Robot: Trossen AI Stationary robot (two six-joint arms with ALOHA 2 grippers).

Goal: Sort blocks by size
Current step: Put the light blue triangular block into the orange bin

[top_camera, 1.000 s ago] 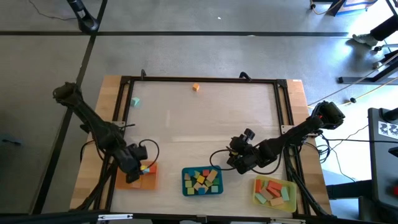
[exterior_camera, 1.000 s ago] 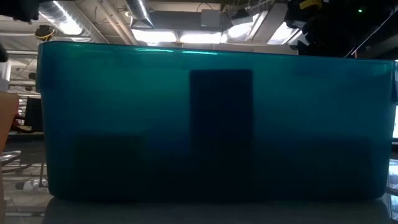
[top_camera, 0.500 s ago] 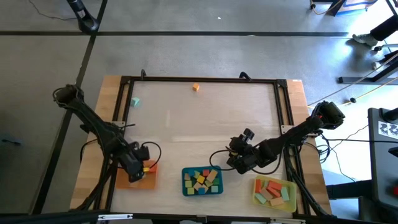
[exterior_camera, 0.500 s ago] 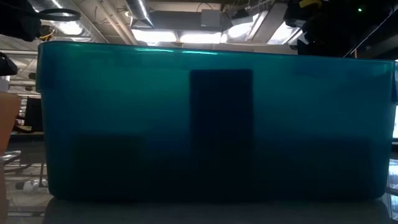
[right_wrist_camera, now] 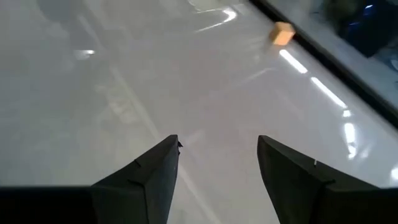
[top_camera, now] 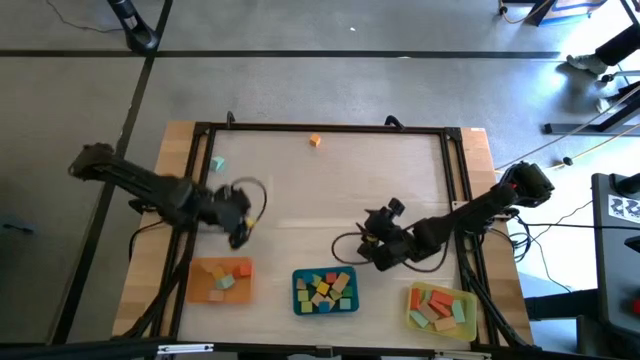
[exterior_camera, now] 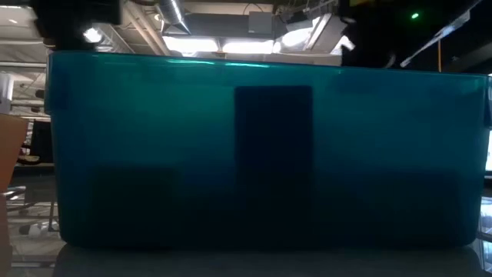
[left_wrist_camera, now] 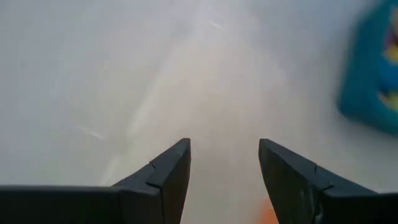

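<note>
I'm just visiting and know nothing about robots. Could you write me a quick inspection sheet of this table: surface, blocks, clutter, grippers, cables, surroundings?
Surface: pale table top in a dark frame.
Job's things: blocks fill the orange tray, teal tray and yellow tray; an orange block and a mint block lie loose at the far side.
Clutter: nothing seen.
Grippers: left gripper open, empty, above the table; right gripper open, empty.
Cables: looped beside both wrists.
Surroundings: grey floor; teal tray blocks the low view.

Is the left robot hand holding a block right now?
No, the left gripper is open with only bare table showing between its fingers.
</note>
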